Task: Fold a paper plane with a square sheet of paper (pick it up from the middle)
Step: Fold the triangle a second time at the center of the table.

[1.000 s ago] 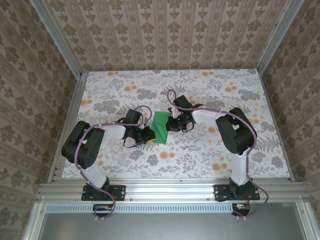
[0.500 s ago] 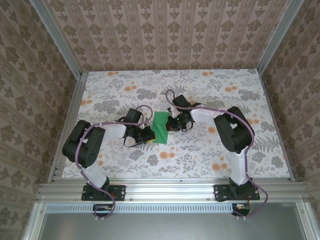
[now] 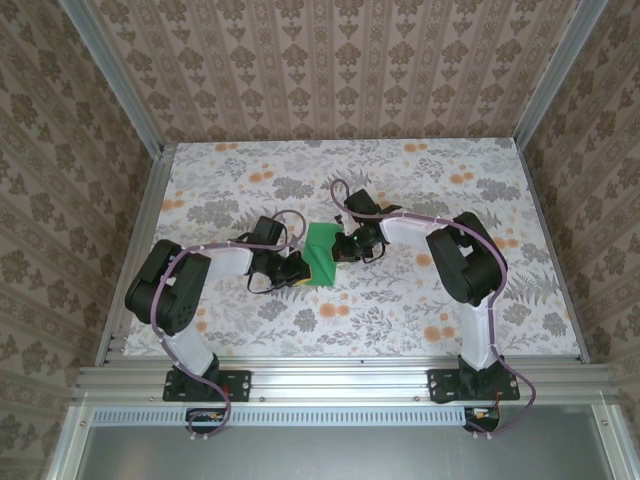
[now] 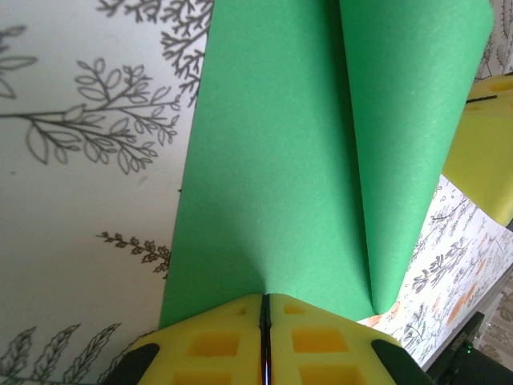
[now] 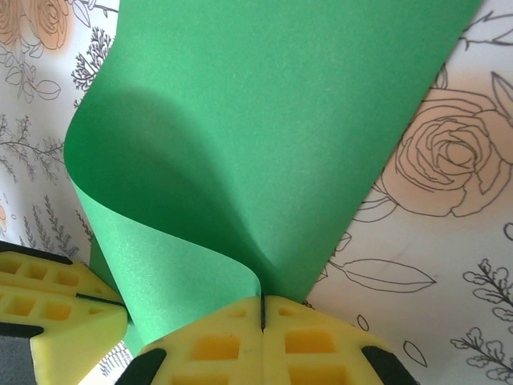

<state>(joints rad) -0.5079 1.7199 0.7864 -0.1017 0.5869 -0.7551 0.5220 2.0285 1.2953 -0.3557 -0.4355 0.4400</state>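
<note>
The bright green square sheet of paper (image 3: 322,253) is held between both grippers at the table's middle, bent over on itself. My left gripper (image 3: 299,268) is shut on its left edge; in the left wrist view the yellow fingers (image 4: 216,341) pinch the sheet of paper (image 4: 272,176), whose right part curls over into a rounded fold. My right gripper (image 3: 340,248) is shut on the opposite edge; in the right wrist view the paper (image 5: 264,120) curves up from the jaws, and the left gripper's yellow fingers (image 5: 48,297) show at lower left. No finished dart shape is visible.
The floral-patterned tabletop (image 3: 420,300) spreads around the grippers, bounded by aluminium rails (image 3: 340,375) at the front and sides. Patterned walls enclose the back and sides. Both arms lie low over the table, elbows outward.
The right arm has shifted slightly left toward the sheet. The paper's bend has barely altered, and the left arm holds still.
</note>
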